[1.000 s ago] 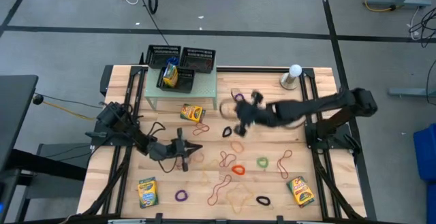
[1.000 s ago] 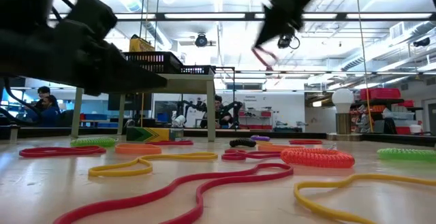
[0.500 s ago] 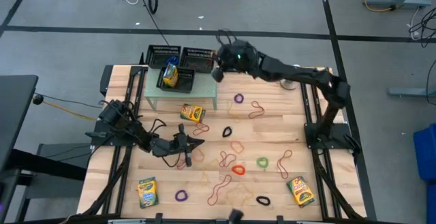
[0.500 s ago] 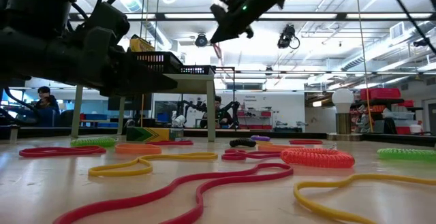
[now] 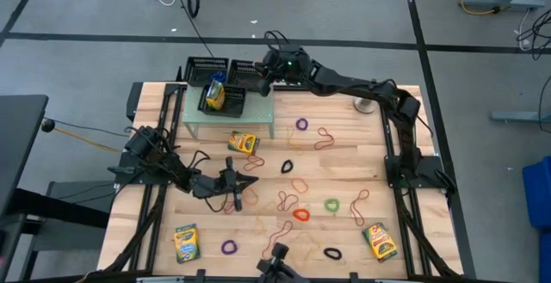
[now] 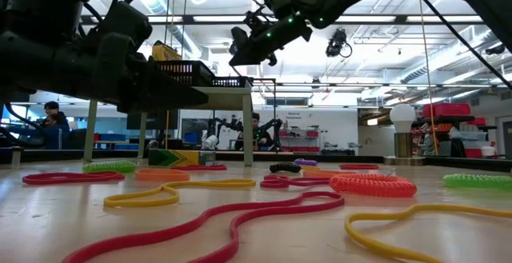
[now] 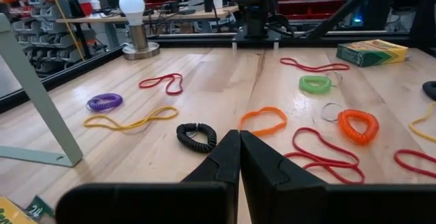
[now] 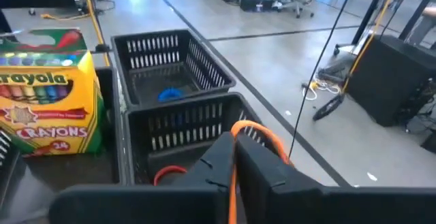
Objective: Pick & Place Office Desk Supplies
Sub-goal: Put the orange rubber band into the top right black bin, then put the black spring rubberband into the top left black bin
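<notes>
My right gripper (image 5: 262,71) (image 8: 235,148) hangs over the black mesh trays (image 5: 250,76) at the far left, shut on an orange rubber band (image 8: 262,139). The tray below it (image 8: 184,132) holds a red band. The tray beyond (image 8: 170,64) holds a blue one. A crayon box (image 8: 48,108) stands upright in a third tray (image 5: 220,101). Other crayon boxes (image 5: 243,142) (image 5: 185,243) (image 5: 379,241) lie flat on the table among loose bands. My left gripper (image 5: 238,186) (image 7: 240,135) waits shut, low over the table's left half, touching nothing. My right gripper pinches the orange rubber band between its two fingers. One strand (image 8: 234,183) runs back between them, and a loop (image 8: 267,142) arches out past the fingertips. The fingers slant slightly downward toward the table's far left. The band is lifted clear above the mesh tray.
The trays stand on a pale green raised shelf (image 5: 228,121) at the far left. A white ball-topped stand (image 5: 368,104) sits at the far right, partly under my right arm. Several bands, such as a black coil (image 7: 196,136) and an orange loop (image 7: 263,120), lie ahead of my left gripper.
My right gripper has swung with the band from above the table's middle toward the far left, and now hangs over the mesh trays. The band has stayed clear of the table throughout.
</notes>
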